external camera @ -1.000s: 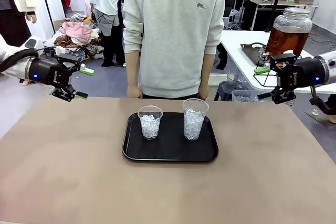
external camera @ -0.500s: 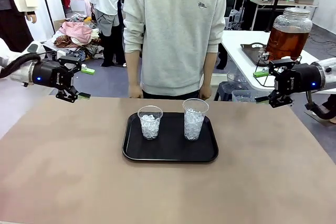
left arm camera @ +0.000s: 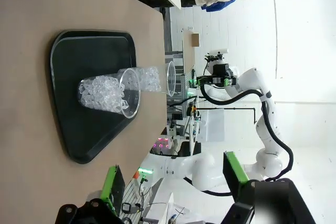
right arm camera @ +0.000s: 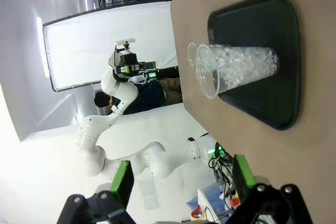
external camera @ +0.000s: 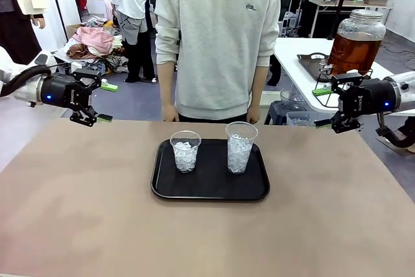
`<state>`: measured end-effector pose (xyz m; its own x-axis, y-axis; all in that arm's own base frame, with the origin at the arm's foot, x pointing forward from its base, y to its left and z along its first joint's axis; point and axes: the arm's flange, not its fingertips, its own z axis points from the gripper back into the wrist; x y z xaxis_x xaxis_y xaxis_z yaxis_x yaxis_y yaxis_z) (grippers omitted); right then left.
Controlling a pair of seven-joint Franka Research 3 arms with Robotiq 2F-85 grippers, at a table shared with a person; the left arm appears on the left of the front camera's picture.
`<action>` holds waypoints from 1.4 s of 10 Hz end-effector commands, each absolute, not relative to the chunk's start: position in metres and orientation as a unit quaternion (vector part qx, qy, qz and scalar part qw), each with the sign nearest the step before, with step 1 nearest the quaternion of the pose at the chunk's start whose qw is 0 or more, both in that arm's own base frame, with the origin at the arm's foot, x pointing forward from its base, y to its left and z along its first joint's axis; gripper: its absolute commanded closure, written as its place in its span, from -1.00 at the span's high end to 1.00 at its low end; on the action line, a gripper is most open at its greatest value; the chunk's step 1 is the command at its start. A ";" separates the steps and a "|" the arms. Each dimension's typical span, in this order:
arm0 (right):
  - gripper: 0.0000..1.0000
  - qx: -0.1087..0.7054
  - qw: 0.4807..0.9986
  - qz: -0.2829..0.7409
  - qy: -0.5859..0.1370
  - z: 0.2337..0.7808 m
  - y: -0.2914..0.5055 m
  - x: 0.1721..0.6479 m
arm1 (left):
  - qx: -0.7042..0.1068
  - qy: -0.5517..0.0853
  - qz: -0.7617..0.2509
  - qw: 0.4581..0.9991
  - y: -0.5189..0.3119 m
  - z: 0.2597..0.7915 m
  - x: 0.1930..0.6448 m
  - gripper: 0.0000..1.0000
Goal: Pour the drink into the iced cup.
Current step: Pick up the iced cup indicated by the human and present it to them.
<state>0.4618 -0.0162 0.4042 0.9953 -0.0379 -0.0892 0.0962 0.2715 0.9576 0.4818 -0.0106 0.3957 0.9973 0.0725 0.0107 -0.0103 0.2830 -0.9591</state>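
Pouring hasn't begun. The left tool (external camera: pixel 106 103) and right tool (external camera: pixel 321 107) hang released and empty over the worktop's (external camera: pixel 84 212) far corners. Two iced cups (external camera: pixel 185 152) stand on a tray (external camera: pixel 211 192) mid-worktop. The drink (external camera: pixel 352 51) sits in its jar (external camera: pixel 364 27) on a white table (external camera: pixel 288 53) beyond the far right corner. Next, likely, a tool must grasp a cup.

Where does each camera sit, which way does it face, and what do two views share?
Front view: fixed on the robot's side, facing across the table at the person; open left gripper and open right gripper at the edges.
Left wrist view: on the left wrist, rolled sideways, looking along its green-padded fingers over the black tray toward the right arm.
Right wrist view: mirrored, along its own fingers, toward the left arm.
Shared: both wrist views show the tray's two iced cups.
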 end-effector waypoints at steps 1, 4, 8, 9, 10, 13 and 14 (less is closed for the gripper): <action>1.00 0.603 0.797 -0.043 0.023 0.405 -0.017 0.462 | -0.598 -0.026 0.026 0.801 -0.010 0.396 0.481 1.00; 1.00 0.603 0.797 -0.043 0.023 0.405 -0.017 0.462 | -0.598 -0.026 0.026 0.801 -0.010 0.396 0.481 1.00; 1.00 0.603 0.797 -0.043 0.023 0.405 -0.017 0.462 | -0.598 -0.026 0.026 0.801 -0.010 0.396 0.481 1.00; 1.00 0.603 0.797 -0.043 0.023 0.405 -0.017 0.462 | -0.598 -0.026 0.026 0.801 -0.010 0.396 0.481 1.00; 1.00 0.603 0.797 -0.043 0.023 0.405 -0.017 0.462 | -0.598 -0.026 0.026 0.801 -0.010 0.396 0.481 1.00; 1.00 0.603 0.797 -0.043 0.023 0.405 -0.017 0.462 | -0.598 -0.026 0.026 0.801 -0.010 0.396 0.481 1.00; 1.00 0.603 0.797 -0.043 0.023 0.405 -0.017 0.462 | -0.598 -0.026 0.026 0.801 -0.010 0.396 0.481 1.00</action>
<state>0.4618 -0.0166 0.4042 0.9952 -0.0389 -0.0893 0.0965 0.2715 0.9576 0.4818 -0.0105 0.3957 0.9973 0.0728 0.0107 -0.0104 0.2831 -0.9590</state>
